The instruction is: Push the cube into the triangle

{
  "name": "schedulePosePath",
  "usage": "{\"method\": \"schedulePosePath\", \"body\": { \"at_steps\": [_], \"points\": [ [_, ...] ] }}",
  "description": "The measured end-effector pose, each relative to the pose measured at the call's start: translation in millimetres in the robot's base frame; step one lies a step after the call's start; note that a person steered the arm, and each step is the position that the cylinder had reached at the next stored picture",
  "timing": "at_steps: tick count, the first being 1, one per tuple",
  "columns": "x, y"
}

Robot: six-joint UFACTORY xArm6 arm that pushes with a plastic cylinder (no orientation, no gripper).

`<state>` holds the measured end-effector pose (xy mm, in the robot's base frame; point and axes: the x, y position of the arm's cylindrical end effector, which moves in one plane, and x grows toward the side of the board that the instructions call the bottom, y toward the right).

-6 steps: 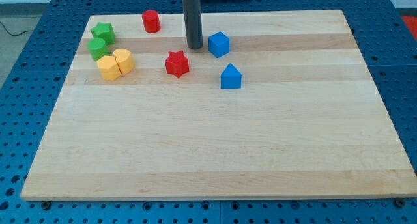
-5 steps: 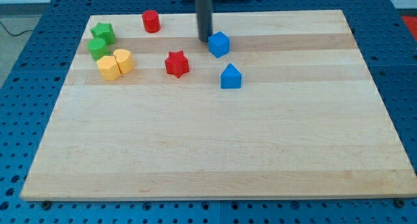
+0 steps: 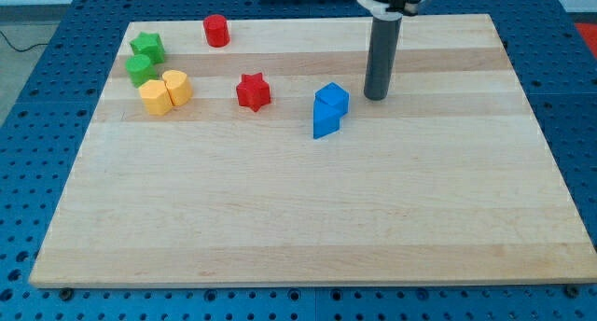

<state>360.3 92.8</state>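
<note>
Now blue cube (image 3: 332, 98) touches blue triangle (image 3: 324, 123); my tip (image 3: 375, 96) just right, no gripper

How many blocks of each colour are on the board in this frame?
Green: 2
Yellow: 2
Red: 2, a cylinder and a star
Blue: 2, a cube touching a triangle
Total: 8

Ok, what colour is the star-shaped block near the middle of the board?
Red. The star block shows clearly in the camera view, to the view's left of the blue cube.
</note>
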Motion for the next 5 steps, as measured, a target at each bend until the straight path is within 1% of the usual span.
{"method": "schedulePosePath", "body": {
  "at_steps": [1,3,4,5],
  "points": [
    [-19.7,-9.4],
    [-22.5,-86.1],
    [-12.8,-93.5],
    [0.4,-75.7]
  ]
}}
